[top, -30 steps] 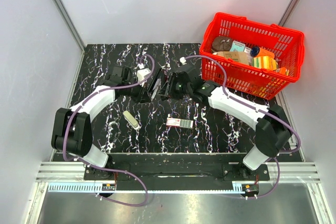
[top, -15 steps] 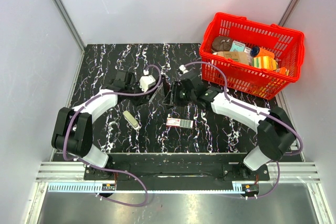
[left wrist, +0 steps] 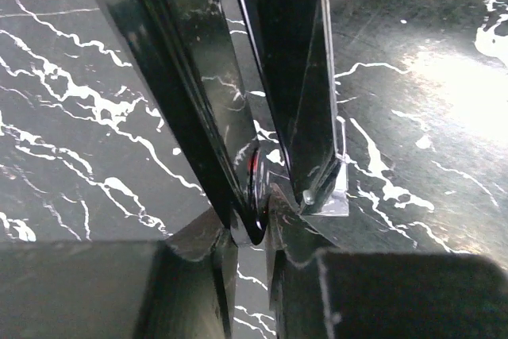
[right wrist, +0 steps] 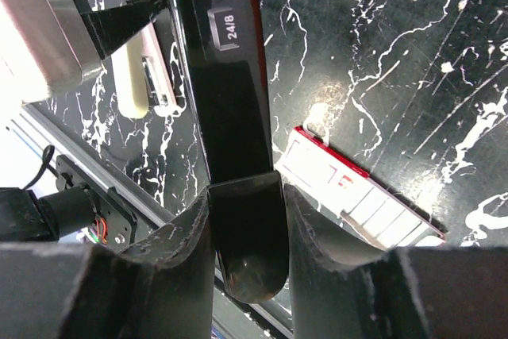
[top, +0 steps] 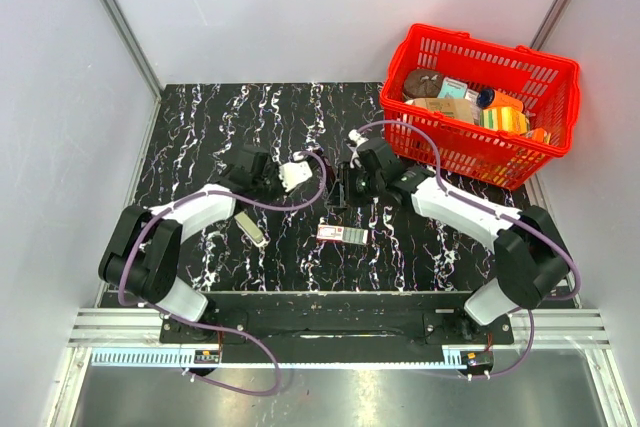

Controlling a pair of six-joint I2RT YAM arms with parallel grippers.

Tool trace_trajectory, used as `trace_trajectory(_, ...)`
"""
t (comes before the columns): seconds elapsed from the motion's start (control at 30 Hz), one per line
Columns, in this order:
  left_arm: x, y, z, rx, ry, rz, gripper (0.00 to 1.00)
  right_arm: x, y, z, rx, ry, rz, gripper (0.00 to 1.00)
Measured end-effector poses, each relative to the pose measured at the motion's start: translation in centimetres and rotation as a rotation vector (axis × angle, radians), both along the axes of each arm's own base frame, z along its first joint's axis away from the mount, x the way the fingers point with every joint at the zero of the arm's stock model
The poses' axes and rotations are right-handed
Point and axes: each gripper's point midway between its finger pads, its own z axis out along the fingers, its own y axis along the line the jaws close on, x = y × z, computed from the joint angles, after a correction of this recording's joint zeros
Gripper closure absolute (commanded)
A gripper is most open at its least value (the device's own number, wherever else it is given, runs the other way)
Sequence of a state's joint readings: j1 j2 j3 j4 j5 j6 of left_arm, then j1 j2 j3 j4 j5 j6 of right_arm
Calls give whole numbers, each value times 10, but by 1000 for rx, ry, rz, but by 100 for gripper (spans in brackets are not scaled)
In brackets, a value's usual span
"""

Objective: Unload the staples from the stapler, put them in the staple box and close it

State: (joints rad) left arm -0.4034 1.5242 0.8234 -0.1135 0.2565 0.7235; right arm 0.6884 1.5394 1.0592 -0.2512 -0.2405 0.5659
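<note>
Right wrist view: the right jaws are closed on the stapler [right wrist: 230, 117], one finger [right wrist: 171, 267] on each long side of its black body, with the rounded end poking out past them toward the camera. The body runs up the view away from the jaws, a red edge along one side and a "24/8" mark on its top face. Under it on the surface lies a red and white staple box [right wrist: 361, 196], just right of the stapler and apart from it. A cream bar [right wrist: 147, 77] lies on the other side.

Left wrist view: the left jaws are drawn narrow. Two glossy black parts of the stapler spread away from them in a V. The left-hand part runs down into the slim gap between the fingers [left wrist: 194, 263], which appear to pinch it. A spot of red shows where the two parts meet.

Top external view: the stapler sits off the surface [top: 200, 127] between the two arms, a little right of centre, with the left jaws on its left and the right jaws on its right. The staple box lies just near of it, and the cream bar is to the near left, beside the left forearm. A red basket [top: 470, 162] of goods fills the far right corner, its near-left corner close to the right arm. Bare marble stretches along the far side and left as far as the grey wall panels.
</note>
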Motion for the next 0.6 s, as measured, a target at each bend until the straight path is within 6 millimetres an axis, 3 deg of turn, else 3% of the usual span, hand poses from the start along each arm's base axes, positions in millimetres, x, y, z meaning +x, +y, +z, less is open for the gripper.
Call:
trace_trajectory(0.33, 11, -1, -1, 110, -182, -59, 100, 5, -21, -7, -41, -6, 50, 100)
trace_trajectory(0.6, 13, 9, -8, 263, -334, -114, 100, -6, -33, -16, -81, 34, 99, 100)
